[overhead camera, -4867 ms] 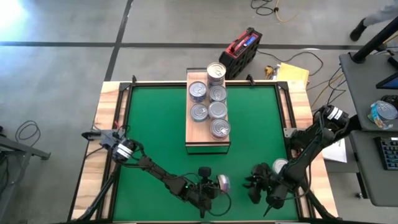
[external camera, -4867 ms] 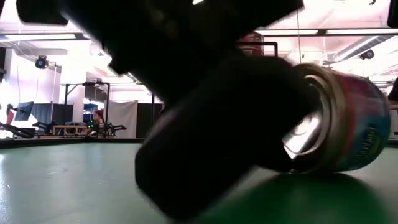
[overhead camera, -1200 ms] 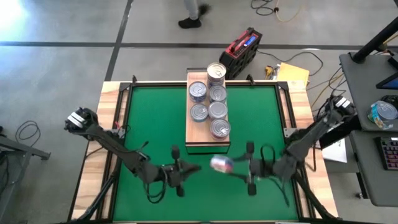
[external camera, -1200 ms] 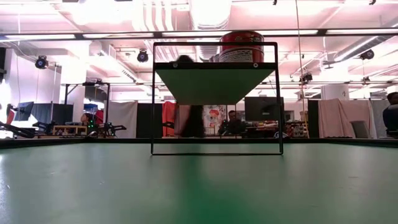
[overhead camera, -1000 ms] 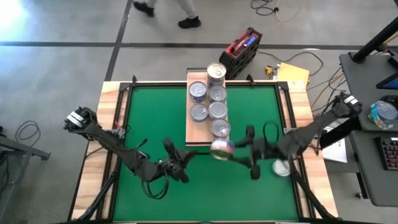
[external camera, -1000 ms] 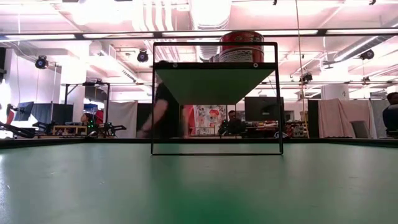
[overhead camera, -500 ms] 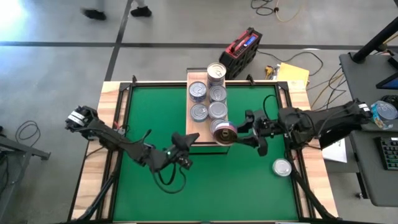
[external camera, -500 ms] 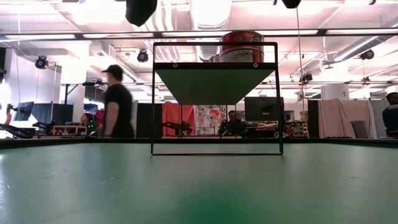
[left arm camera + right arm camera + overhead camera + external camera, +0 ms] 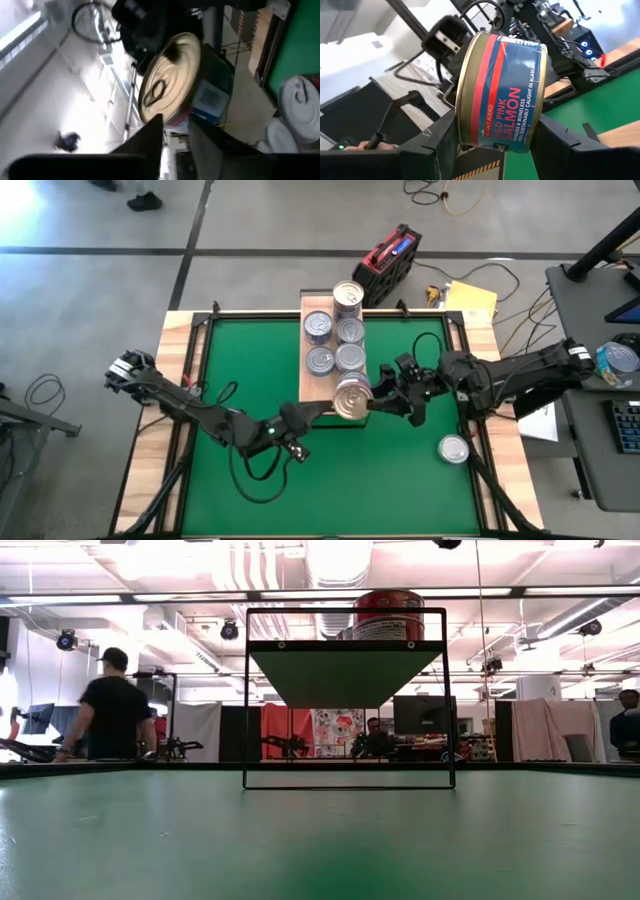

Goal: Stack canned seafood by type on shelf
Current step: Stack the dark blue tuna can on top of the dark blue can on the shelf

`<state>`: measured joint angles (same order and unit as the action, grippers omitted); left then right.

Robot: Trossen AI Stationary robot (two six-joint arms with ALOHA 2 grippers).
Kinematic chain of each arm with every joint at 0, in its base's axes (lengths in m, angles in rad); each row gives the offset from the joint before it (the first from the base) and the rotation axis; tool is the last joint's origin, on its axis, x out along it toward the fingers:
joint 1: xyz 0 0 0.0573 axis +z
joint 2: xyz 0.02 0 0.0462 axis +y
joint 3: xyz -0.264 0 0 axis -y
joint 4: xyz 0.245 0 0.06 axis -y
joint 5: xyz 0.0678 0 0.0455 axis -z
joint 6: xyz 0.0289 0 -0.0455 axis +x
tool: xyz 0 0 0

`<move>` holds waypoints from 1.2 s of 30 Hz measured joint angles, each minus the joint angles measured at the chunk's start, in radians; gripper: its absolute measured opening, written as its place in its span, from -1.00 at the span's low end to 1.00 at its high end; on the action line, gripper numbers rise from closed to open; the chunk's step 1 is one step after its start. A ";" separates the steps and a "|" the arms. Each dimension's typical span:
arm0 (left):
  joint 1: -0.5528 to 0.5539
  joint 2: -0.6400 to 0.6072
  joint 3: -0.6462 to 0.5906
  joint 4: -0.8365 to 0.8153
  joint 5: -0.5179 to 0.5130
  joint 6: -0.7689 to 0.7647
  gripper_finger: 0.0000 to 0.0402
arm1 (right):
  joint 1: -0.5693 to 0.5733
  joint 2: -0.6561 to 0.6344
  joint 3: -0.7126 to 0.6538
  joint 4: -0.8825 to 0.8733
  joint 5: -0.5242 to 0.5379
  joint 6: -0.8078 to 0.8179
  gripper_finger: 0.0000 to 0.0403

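Gold-lidded can [image 9: 351,399], lid up — right fingers [image 9: 385,395] gripping

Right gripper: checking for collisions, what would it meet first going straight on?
Probably the left gripper, just beyond the gold-lidded pink salmon can that the right gripper holds over the light-wood shelf; depth is unclear.

Bright overhead ceiling lights glare in the low view; left wrist view is motion-blurred.
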<state>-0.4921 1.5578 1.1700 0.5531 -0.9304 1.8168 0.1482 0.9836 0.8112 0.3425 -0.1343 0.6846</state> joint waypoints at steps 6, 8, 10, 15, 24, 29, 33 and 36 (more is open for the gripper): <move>-0.021 0.000 0.045 -0.223 0.074 0.079 -0.12 | -0.014 0.002 0.000 0.015 -0.022 0.137 -0.06; -0.023 0.000 0.063 -0.274 0.084 0.086 0.08 | -0.031 0.000 0.000 0.014 -0.046 0.173 -0.06; -0.022 0.000 0.078 -0.279 0.079 0.094 0.26 | -0.039 -0.007 0.000 0.014 -0.050 0.195 -0.06; -0.021 0.000 0.103 -0.281 0.063 0.162 0.55 | -0.044 -0.007 0.000 0.012 -0.063 0.207 -0.06; 0.026 0.000 0.126 -0.307 0.052 0.072 0.62 | -0.044 0.003 0.000 0.086 -0.053 0.198 -0.06; 0.051 0.000 0.138 -0.310 0.055 0.084 0.62 | -0.045 0.024 0.000 0.105 -0.049 0.214 -0.06; 0.056 0.000 0.159 -0.310 0.054 0.079 0.62 | -0.051 0.045 0.000 0.116 -0.055 0.234 -0.06; 0.056 0.000 0.166 -0.315 0.054 0.067 0.62 | -0.056 0.059 0.000 0.138 -0.070 0.244 -0.06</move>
<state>-0.4364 1.5581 1.3355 0.2384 -0.8768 1.8834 0.0920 1.0423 0.8112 0.4803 -0.2038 0.9289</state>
